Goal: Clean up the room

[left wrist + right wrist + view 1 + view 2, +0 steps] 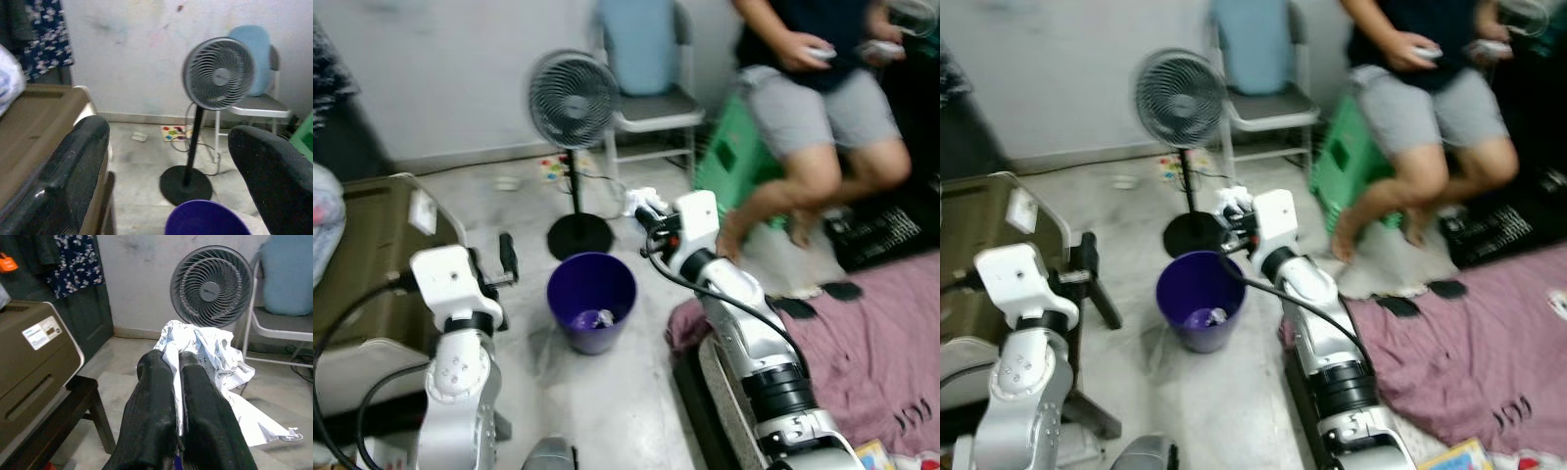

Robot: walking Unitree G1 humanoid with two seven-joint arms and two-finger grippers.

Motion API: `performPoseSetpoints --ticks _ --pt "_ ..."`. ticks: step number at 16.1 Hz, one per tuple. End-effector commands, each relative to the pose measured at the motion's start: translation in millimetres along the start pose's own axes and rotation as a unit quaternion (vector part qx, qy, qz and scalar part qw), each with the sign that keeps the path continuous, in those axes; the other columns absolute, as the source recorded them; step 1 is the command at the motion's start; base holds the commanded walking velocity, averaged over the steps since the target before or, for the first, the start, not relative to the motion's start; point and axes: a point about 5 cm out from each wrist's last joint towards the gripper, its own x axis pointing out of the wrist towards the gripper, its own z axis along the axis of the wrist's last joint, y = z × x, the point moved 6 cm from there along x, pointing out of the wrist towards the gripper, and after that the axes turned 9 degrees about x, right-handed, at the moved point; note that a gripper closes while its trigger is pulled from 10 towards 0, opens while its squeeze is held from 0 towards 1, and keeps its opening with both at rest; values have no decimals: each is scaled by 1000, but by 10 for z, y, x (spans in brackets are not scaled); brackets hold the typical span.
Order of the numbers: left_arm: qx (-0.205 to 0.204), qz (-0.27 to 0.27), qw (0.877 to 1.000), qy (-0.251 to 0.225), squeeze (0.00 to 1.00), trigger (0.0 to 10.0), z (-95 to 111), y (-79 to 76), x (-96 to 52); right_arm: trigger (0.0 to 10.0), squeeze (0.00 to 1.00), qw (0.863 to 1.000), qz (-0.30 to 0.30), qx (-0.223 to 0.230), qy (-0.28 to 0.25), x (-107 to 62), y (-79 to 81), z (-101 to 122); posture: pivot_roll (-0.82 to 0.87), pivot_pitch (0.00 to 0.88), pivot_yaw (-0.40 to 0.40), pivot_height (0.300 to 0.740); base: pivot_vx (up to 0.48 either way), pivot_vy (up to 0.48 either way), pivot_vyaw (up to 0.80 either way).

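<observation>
Left tool (166, 171) spread wide, holding nothing, beside brown storage box; purple bin (592, 299) on floor between arms; right tool (178, 406) pinched tight on crumpled white paper (205, 357), just beyond bin's far rim; released here, likely landing near fan base (579, 235).

Bin (592, 299) on floor as landmark: fan (574, 103) behind it, chair (646, 98) behind fan. Storage box left of bin. Blanket (862, 333) right. Seated person (818, 88) behind blanket.
</observation>
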Motion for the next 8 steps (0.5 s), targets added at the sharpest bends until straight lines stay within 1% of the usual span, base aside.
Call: performPoseSetpoints --ticks 1,5,7,8 --pt "6 4 1000 -10 0 10000 52 32 12 10000 0 1000 10 0 -6 38 72 39 44 0 -68 740 0 0 794" --pt "3 7 1000 -12 0 10000 62 40 4 10000 0 1000 8 4 -8 46 71 41 47 0 -72 740 0 0 777" --pt "2 4 1000 -13 0 10000 65 32 2 10000 0 1000 5 5 -9 46 62 45 47 0 -74 740 0 0 425" --pt "0 1 1000 -14 0 10000 69 23 5 10000 0 1000 4 5 -9 47 59 46 43 0 -72 740 0 0 0"
